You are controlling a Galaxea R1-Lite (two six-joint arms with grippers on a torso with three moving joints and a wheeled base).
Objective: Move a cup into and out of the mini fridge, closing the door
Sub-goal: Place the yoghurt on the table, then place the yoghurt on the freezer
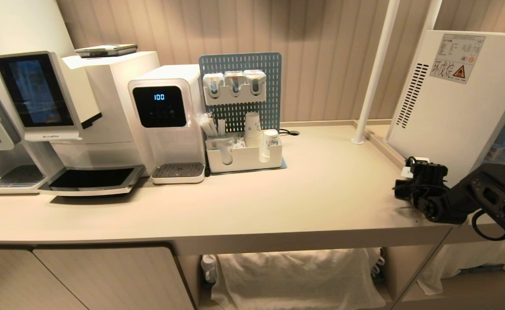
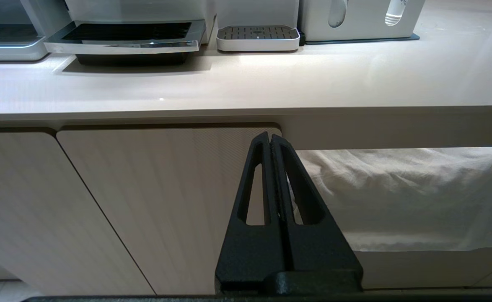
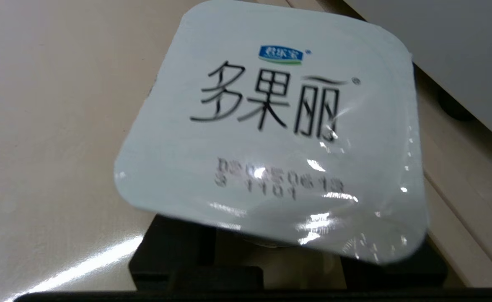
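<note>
A square cup [image 3: 271, 126] with a pale foil lid printed in black characters fills the right wrist view. It lies between the two sides of my right gripper [image 3: 277, 256], and the lid hides the grip. In the head view that gripper [image 1: 409, 183] hovers low over the counter's right end, beside the white mini fridge [image 1: 450, 107], with a white corner of the cup [image 1: 407, 171] showing. The fridge's vented side faces me. Its front is at the picture's right edge, so I cannot tell how the door stands. My left gripper [image 2: 270, 140] is shut and empty, parked in front of the cabinet below the counter.
A coffee machine [image 1: 63, 120], a water dispenser [image 1: 166, 120] showing 100, and a pegboard organiser [image 1: 244, 146] with paper cups line the counter's back left. A white pole [image 1: 375, 73] stands left of the fridge. A cloth [image 1: 295, 275] hangs under the counter.
</note>
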